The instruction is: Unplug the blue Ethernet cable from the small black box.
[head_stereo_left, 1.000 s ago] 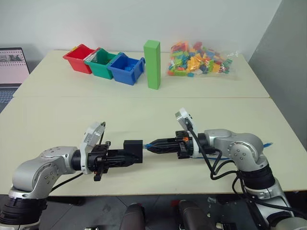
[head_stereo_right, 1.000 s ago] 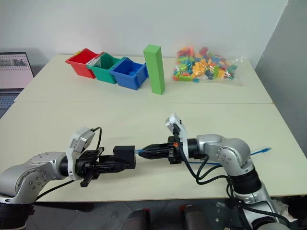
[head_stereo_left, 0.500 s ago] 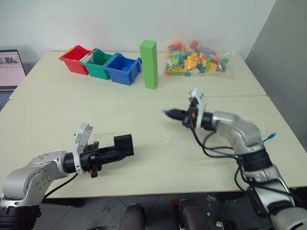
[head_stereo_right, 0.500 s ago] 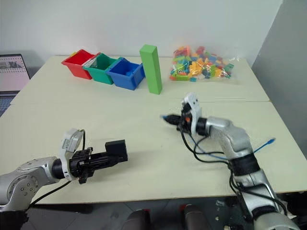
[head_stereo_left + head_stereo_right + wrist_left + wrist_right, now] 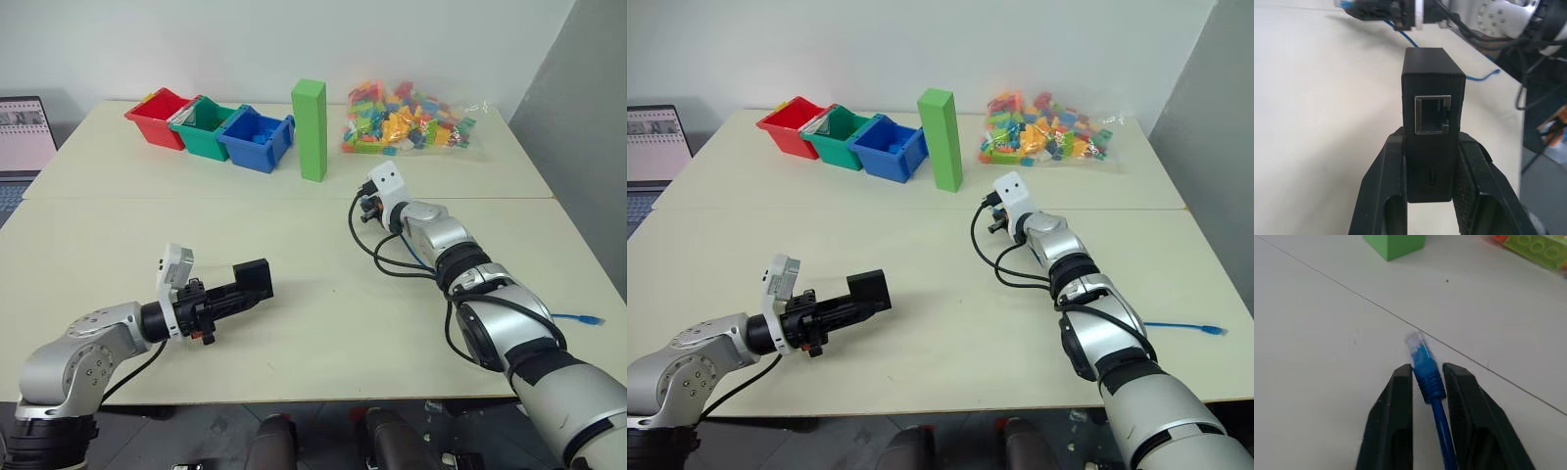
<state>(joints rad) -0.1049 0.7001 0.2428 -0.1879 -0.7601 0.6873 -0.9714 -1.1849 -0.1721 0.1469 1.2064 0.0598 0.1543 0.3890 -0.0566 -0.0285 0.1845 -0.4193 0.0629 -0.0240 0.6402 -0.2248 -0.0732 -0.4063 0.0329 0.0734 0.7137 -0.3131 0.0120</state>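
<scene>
Head view: your left tool (image 5: 257, 284) holds the small black box (image 5: 253, 278) above the tabletop (image 5: 313, 313), well apart from your right tool (image 5: 364, 208).

Left wrist view: fingers clamped on the box — port empty.

Right wrist view: the blue Ethernet cable (image 5: 1426, 369) lies between slightly parted fingers.

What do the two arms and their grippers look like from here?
Both arms are silver-grey metal with black joint sections. Each wrist carries a small white camera block. The left gripper and right gripper each have two matte-black, wedge-shaped fingers. Loose black cables loop from the right wrist; a single black cable hangs under the left forearm.
</scene>
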